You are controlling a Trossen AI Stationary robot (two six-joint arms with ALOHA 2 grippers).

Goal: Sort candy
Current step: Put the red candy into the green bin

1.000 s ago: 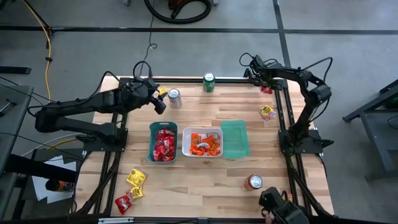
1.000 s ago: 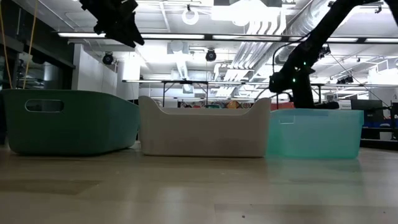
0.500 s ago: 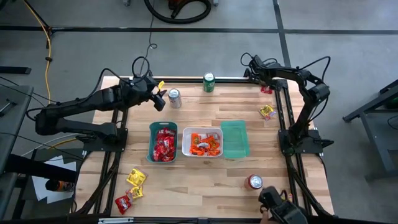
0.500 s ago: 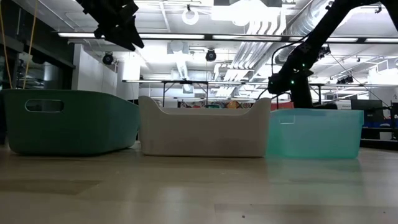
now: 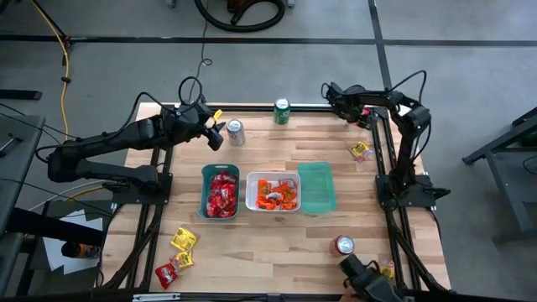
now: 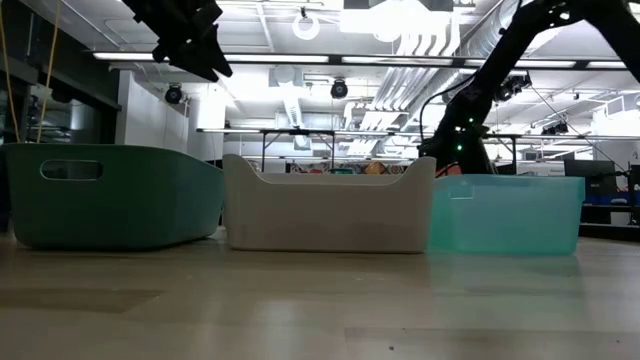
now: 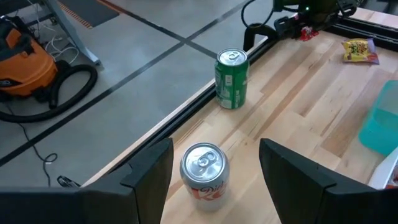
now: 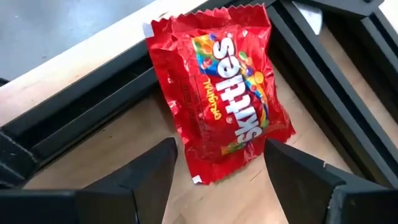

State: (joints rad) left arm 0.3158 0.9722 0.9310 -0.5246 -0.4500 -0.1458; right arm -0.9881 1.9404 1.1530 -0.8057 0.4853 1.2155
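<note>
— Right wrist view first: what do we have at the right hand [image 8: 214,171]?

— We see its two dark fingers [image 8: 146,174] spread apart, empty, with a red Skittles packet [image 8: 221,87] lying flat on the surface [image 8: 93,155] just ahead of them, between the fingertips but not gripped. The packet sits against the dark frame rail [image 8: 93,106] at the far right corner.

— And from above?

— In the high view we find the right hand [image 5: 337,99] at the far right corner of the surface [image 5: 277,260]. A yellow packet [image 5: 361,151] lies near the right edge, well apart from it.

— The left hand?

— We see the left hand [image 5: 212,134] raised near the far left, its fingers [image 7: 149,168] parted and holding nothing. A silver can [image 7: 202,171] stands upright right below them, and a green can [image 7: 231,78] stands farther along the far edge.

— Where is the rest of the candy?

— We count three trays side by side in the middle: the dark green tray [image 5: 204,189] holds red packets [image 5: 222,197], the white tray [image 5: 252,205] holds orange packets [image 5: 277,195], and the pale teal tray [image 5: 317,186] shows no candy. Yellow and red packets [image 5: 176,256] lie loose at the near left corner. A red can [image 5: 344,244] stands near the near right corner.
</note>
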